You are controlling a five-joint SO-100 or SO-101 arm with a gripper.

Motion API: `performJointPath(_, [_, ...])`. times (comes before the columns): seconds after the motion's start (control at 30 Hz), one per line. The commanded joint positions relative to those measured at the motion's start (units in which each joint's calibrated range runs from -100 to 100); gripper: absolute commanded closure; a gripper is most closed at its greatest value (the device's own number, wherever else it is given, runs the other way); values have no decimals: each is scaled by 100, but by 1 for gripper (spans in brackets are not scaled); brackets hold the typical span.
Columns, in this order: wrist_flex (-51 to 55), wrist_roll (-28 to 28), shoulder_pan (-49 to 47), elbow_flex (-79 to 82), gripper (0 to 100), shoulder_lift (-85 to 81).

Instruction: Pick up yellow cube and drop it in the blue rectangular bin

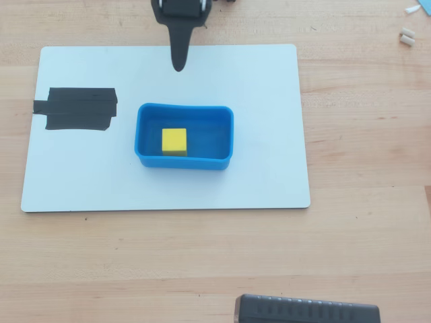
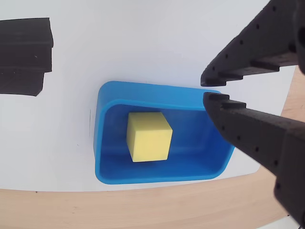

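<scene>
Pale wooden tabletop (image 1: pixel 363 242) with visible grain fills the overhead view, and on it lies a white rectangular board (image 1: pixel 269 81) with rounded corners. Near the board's left edge sits a patch of black tape strips (image 1: pixel 77 109), layered unevenly; the wrist view shows the same patch (image 2: pixel 24 55) at its upper left. No writing, label or brand mark can be read on any of these surfaces.

Roughly central on the board stands the bright-blue shallow rectangular plastic bin (image 1: pixel 225 134), its corners rounded and its long walls slightly bowed. Inside it, resting on the floor toward the left half, is the small bright-yellow matte cube (image 1: pixel 174 141). The wrist view confirms this: the cube (image 2: pixel 148 137) sits upright on the bin's floor, apart from the walls of the bin (image 2: pixel 107 143).

The black two-finger gripper (image 1: pixel 178 64) reaches in from the top edge of the overhead view, its tip over the bare board above the bin and apart from it. In the wrist view the gripper (image 2: pixel 206 88) enters from the right; its ribbed fingertips stand close together with only a narrow gap, and nothing is held between them.

At the bottom edge of the overhead view lies a dark ridged object (image 1: pixel 306 309), and small pale bits (image 1: pixel 406 37) rest near the top right corner.
</scene>
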Motion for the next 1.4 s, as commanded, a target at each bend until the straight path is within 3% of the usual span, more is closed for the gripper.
performJointPath(0.0, [-512, -10, -14, 1261, 100, -1416])
performJointPath(0.37, [-429, 39, -305, 3707, 100, -4510])
performJointPath(1.37, [-495, 29, -305, 4088, 100, -4537])
